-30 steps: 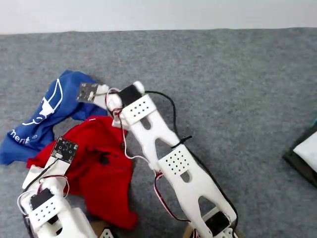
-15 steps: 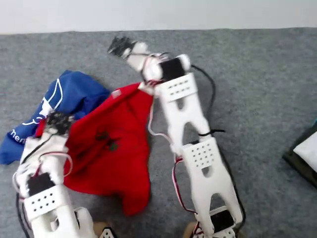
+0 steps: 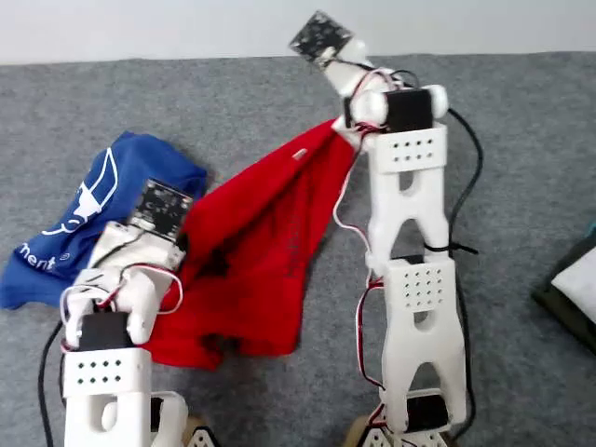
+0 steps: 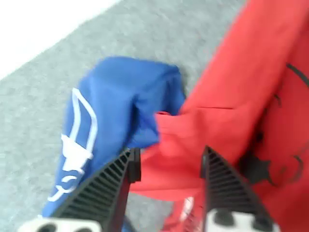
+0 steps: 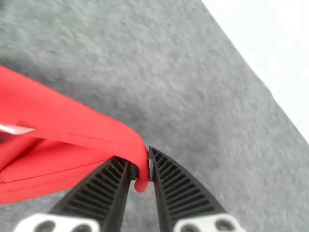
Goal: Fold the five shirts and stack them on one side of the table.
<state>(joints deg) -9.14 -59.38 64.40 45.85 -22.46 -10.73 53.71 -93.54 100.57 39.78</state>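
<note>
Your right end effector (image 5: 140, 175) pinches an edge of the red cotton shirt (image 3: 265, 233), which is stretched across the grey felt desk (image 3: 521, 140). Your left end effector (image 4: 166, 169) stands wide around red cloth, beside the crumpled blue printed shirt (image 3: 102, 200).

Right gripper (image 5: 140, 166), pinching a red shirt (image 3: 270, 242) corner, swung from beside the blue shirt (image 3: 112, 200) out to the far table (image 3: 521, 140) edge. Red shirt, crumpled before, now stretched diagonally. Left gripper (image 4: 166, 164) advanced over its near end.
</note>
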